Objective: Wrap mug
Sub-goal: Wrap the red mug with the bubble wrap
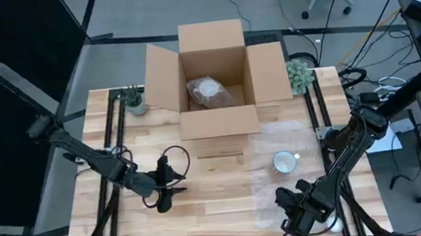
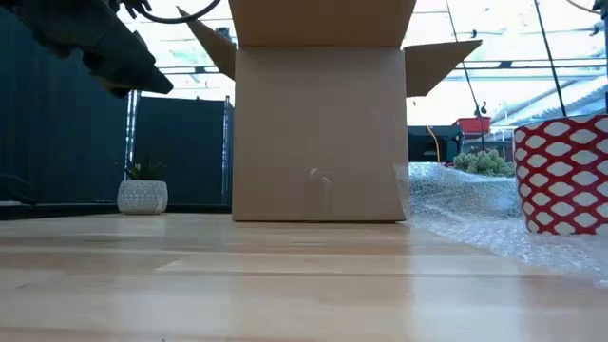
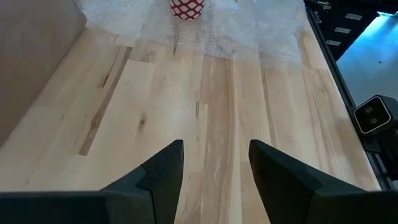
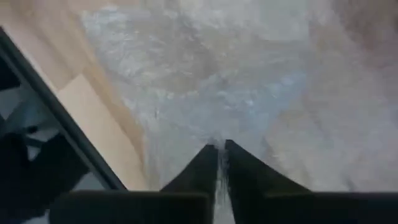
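Mug: we see the mug (image 1: 284,161) standing upright on the bubble wrap (image 1: 278,181), rim up, handle toward the right arm's side of the table; red-and-white lattice on its wall in the low view (image 2: 562,176).

Bubble wrap: a clear sheet spread flat over the right half of the table (image 1: 204,211), reaching from in front of the cardboard box (image 1: 215,79) down to the near edge.

Right gripper: the right gripper (image 1: 296,218) sits low at the sheet's near corner. Fingers (image 4: 205,165) pressed together with a thin edge of the film between them; we judge they are pinching the wrap.

Key relation: the mug lies ahead of the right fingers, farther up the sheet toward the box, apart from them. We judge the pinched edge must be lifted and carried forward over the mug.

Left gripper: the left gripper (image 1: 167,190) hovers over bare wood, well to the side of the mug. Fingers (image 3: 165,171) spread apart, nothing between them. The mug (image 3: 187,8) sits far ahead of them, across the table.

Nearer arm: the right one, by our reading.

Mug axis: vertical, so no long side to line up with.

Surroundings: a wrapped bundle (image 1: 209,92) lies in the box; small plants (image 1: 134,100) at the far corners.
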`<state>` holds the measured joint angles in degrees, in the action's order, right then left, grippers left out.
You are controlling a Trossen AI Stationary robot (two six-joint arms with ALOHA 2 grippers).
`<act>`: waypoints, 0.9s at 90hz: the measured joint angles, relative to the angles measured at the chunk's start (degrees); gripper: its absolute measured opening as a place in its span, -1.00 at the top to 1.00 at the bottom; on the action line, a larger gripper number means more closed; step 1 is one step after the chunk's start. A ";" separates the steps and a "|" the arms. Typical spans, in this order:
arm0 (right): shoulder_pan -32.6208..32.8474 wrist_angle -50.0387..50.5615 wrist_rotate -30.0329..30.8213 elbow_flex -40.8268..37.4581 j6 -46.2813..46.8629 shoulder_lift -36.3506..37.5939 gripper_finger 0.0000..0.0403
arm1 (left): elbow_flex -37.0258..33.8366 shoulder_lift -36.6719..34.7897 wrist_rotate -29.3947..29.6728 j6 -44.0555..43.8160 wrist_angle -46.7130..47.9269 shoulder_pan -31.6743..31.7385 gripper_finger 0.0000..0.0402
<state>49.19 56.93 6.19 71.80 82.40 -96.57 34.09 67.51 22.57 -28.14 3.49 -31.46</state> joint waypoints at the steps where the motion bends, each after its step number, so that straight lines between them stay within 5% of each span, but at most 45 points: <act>1: -0.03 0.93 0.33 0.49 -0.17 0.00 0.95 | 0.00 0.00 0.00 0.00 0.00 0.00 0.15; 32: -3.38 33.02 16.51 13.97 -5.23 0.20 0.99 | 0.00 0.00 0.00 -0.02 0.00 0.00 0.15; 81: -18.92 33.08 22.40 8.37 -8.14 1.77 1.00 | 0.00 0.00 0.00 0.04 0.00 0.00 0.15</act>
<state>30.27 90.02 28.59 80.18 74.26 -94.80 34.09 67.51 22.57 -28.10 3.49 -31.46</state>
